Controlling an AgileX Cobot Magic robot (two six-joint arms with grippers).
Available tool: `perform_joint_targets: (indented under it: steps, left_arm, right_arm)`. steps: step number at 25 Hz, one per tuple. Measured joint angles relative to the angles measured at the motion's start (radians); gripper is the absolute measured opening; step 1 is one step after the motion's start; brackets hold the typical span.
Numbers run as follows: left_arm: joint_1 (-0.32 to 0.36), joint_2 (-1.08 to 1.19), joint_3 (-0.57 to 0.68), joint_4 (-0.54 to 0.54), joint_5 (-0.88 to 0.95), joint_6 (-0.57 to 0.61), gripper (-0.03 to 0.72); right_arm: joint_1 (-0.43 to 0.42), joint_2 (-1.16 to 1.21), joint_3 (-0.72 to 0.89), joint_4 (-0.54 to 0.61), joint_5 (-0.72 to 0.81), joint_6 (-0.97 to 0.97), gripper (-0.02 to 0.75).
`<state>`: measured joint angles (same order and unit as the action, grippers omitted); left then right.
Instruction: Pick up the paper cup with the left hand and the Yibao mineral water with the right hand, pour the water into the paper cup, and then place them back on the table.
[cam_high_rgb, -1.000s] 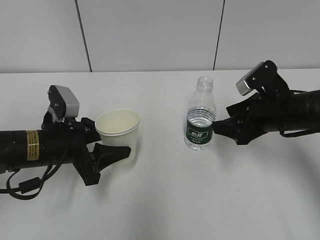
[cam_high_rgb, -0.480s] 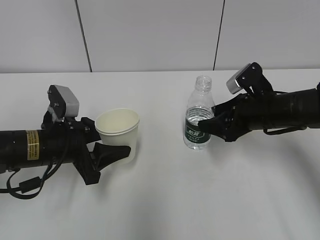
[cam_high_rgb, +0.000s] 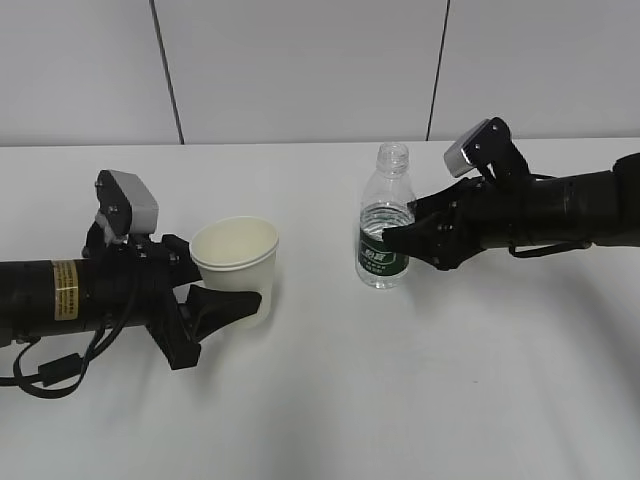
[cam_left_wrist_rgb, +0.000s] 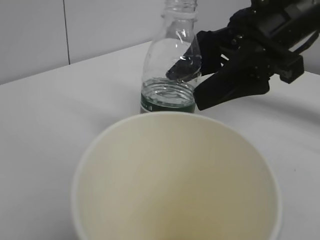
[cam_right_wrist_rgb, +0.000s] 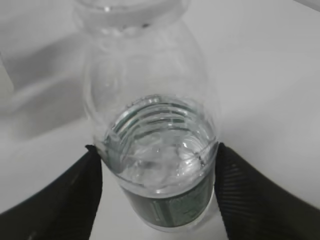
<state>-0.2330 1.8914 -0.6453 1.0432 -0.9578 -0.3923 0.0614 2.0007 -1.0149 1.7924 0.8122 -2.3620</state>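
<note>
The cream-white paper cup (cam_high_rgb: 236, 262) sits in my left gripper (cam_high_rgb: 230, 292), which is shut on its lower wall at the left of the table. The cup's empty inside fills the left wrist view (cam_left_wrist_rgb: 175, 185) and hides my fingers there. The Yibao mineral water bottle (cam_high_rgb: 383, 225), clear, capless, with a green label, stands upright right of the cup. My right gripper (cam_high_rgb: 388, 240) is shut on it at label height. In the right wrist view the fingers (cam_right_wrist_rgb: 250, 195) press both sides of the bottle (cam_right_wrist_rgb: 160, 165). I cannot tell whether its base touches the table (cam_high_rgb: 450, 390).
The white table runs back to a pale panelled wall (cam_high_rgb: 300, 70). The gap between cup and bottle is about one cup's width. The right arm (cam_high_rgb: 560, 215) lies low across the right of the table, and the left arm (cam_high_rgb: 70, 290) across the left.
My right gripper moved left and closed around the bottle, and the bottle shifted left toward the cup with it. The left gripper and the cup have not moved.
</note>
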Motion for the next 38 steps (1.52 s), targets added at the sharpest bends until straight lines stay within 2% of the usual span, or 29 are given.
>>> perform_joint_targets:
  steps: [8,18,26,38]
  left_arm:
    - [0.0,0.0,0.0,-0.001,0.0,0.0,0.404]
    - [0.0,0.0,0.0,-0.001,0.0,0.0,0.404]
    - [0.0,0.0,0.0,-0.001,0.0,0.0,0.404]
    - [0.0,0.0,0.0,-0.002,0.0,0.0,0.404]
  right_arm:
    - [0.0,0.051,-0.017,0.0,0.021,-0.017,0.54]
    - [0.0,0.091,-0.042,0.0,0.028,-0.174,0.542]
    - [0.0,0.093,-0.057,0.0,0.059,-0.151,0.652]
    - [0.0,0.131,-0.092,0.0,0.094,-0.128,0.66]
